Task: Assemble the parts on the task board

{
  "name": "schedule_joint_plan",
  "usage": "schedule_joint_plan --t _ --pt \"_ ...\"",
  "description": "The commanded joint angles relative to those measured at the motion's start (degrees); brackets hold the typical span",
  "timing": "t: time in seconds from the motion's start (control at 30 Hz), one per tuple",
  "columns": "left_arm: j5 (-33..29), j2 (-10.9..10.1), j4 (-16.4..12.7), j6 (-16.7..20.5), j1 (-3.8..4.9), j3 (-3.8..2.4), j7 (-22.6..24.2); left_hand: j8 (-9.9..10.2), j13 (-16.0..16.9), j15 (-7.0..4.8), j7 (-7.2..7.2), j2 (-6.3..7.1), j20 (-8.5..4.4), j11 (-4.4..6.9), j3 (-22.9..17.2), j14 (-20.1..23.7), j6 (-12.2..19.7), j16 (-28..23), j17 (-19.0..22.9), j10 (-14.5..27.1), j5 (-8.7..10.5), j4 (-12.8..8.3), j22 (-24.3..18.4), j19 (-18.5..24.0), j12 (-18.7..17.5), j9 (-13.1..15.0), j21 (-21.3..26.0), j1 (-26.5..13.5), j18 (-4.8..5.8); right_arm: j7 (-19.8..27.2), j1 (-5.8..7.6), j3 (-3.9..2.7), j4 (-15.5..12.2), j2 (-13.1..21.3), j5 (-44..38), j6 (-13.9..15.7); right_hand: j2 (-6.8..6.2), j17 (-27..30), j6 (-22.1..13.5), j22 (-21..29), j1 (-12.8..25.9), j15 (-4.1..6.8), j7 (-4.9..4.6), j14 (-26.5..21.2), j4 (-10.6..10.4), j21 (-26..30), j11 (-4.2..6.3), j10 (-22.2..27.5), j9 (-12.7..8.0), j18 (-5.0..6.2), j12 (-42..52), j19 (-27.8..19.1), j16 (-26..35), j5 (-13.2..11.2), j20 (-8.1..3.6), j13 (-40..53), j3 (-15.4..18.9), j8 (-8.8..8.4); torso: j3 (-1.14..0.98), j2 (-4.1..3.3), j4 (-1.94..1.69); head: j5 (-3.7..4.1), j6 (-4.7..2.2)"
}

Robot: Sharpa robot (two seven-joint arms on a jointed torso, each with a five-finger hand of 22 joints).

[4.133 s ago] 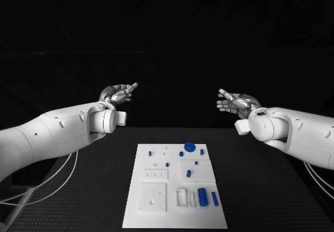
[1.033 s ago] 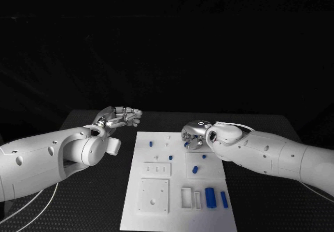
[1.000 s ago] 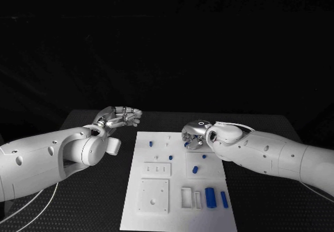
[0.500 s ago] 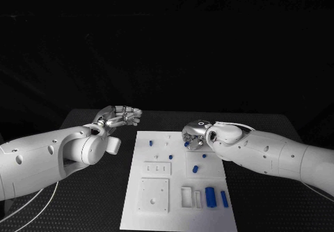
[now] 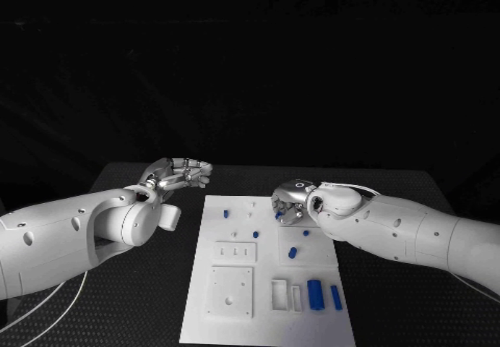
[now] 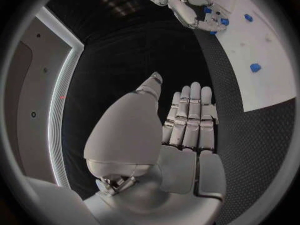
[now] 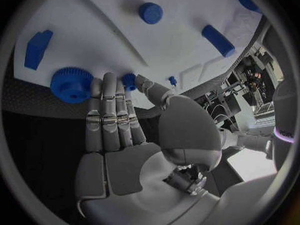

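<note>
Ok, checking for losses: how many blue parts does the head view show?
7 blue parts: two at the board's near right corner, three mid-board, one far left, one at the right hand, which may hide more.

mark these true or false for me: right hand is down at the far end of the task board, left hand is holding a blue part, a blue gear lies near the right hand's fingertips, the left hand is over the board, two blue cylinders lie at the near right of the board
1. The right hand is at the far end of the task board. True.
2. The left hand holds a blue part. False: the left wrist view shows its palm bare, with nothing in it.
3. A blue gear lies by the right hand's fingertips. True.
4. The left hand is over the board. False: it is above the black table, off the board's far left corner.
5. Two blue cylinders lie at the board's near right. True.
</note>
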State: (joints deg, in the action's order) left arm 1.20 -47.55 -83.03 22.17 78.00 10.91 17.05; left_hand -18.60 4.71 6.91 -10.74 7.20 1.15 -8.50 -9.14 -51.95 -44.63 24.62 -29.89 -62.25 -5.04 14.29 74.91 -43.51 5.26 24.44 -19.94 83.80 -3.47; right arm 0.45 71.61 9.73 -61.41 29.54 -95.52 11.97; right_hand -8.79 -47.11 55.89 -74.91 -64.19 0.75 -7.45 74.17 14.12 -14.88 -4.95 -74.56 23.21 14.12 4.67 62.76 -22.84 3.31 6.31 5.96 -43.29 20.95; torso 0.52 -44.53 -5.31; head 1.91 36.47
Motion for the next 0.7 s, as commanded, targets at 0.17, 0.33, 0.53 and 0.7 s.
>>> schedule_joint_plan --t 0.17,0.33,0.53,0.7 --pt "-0.21 0.01 0.04 -0.85 0.1 -0.07 0.57 0.36 -0.1 -0.03 -0.09 -0.1 -0.02 -0.03 0.14 -0.51 -0.52 -0.36 -0.1 -0.49 0.03 0.44 0.64 -0.47 -0.37 -0.08 0.31 0.72 -0.71 -2.1 -0.45 0.26 -0.4 0.08 -3.04 -0.61 1.04 -1.53 2.18 -1.56 -0.79 0.96 0.84 1.49 -0.55 -2.43 1.05 -2.63 1.15 0.88 1.15 1.93 -2.23 -0.46 -0.9 1.33 -3.19 1.29 0.03 -0.05 0.01 -0.07 -0.09" --pt "-0.21 0.01 0.04 -0.84 0.1 -0.07 0.6 0.4 -0.11 -0.03 -0.11 -0.12 -0.02 -0.03 0.39 -0.54 -0.54 -0.4 -0.13 -0.54 0.03 0.76 0.66 -0.48 -0.49 -0.14 0.31 1.08 -0.71 -3.41 -0.45 0.26 -0.87 0.17 -3.58 3.0 0.55 -3.23 3.06 -1.6 -0.63 1.78 1.32 2.03 -0.18 -5.26 1.77 -4.09 2.14 0.88 1.6 3.14 -4.68 -0.51 -1.86 2.51 -4.31 1.96 0.03 -0.07 0.03 -0.12 -0.28" --pt "-0.21 0.0 0.05 -0.78 0.1 -0.07 0.65 0.47 -0.15 -0.03 -0.12 -0.16 -0.02 -0.07 0.92 -0.57 -0.55 -0.48 -0.19 -0.59 0.03 1.44 0.71 -0.5 -0.73 -0.23 0.31 1.67 -0.71 -5.53 -0.45 0.24 -1.71 0.34 -4.49 9.29 -0.14 -4.06 3.25 -1.59 -0.58 2.06 1.5 1.81 -0.3 -7.65 1.98 -4.46 3.0 0.88 1.44 3.1 -6.0 -0.53 -2.27 3.43 -5.39 2.21 0.06 -0.07 0.04 -0.15 -0.8" --pt "-0.22 -0.12 0.08 -0.73 0.1 -0.07 0.62 0.5 -0.16 -0.03 -0.12 -0.19 -0.01 -0.08 1.12 -0.58 -0.54 -0.51 -0.21 -0.61 0.03 1.68 0.73 -0.51 -0.81 -0.26 0.3 1.91 -0.71 -7.56 -0.44 0.22 -2.21 0.21 -6.49 12.41 -0.84 -4.35 3.45 -1.56 -0.8 2.22 1.62 1.78 -0.57 -8.99 2.1 -4.66 3.43 0.88 1.34 3.09 -6.58 -0.52 -2.5 3.93 -6.16 2.32 0.1 -0.04 0.1 -0.26 -1.26"
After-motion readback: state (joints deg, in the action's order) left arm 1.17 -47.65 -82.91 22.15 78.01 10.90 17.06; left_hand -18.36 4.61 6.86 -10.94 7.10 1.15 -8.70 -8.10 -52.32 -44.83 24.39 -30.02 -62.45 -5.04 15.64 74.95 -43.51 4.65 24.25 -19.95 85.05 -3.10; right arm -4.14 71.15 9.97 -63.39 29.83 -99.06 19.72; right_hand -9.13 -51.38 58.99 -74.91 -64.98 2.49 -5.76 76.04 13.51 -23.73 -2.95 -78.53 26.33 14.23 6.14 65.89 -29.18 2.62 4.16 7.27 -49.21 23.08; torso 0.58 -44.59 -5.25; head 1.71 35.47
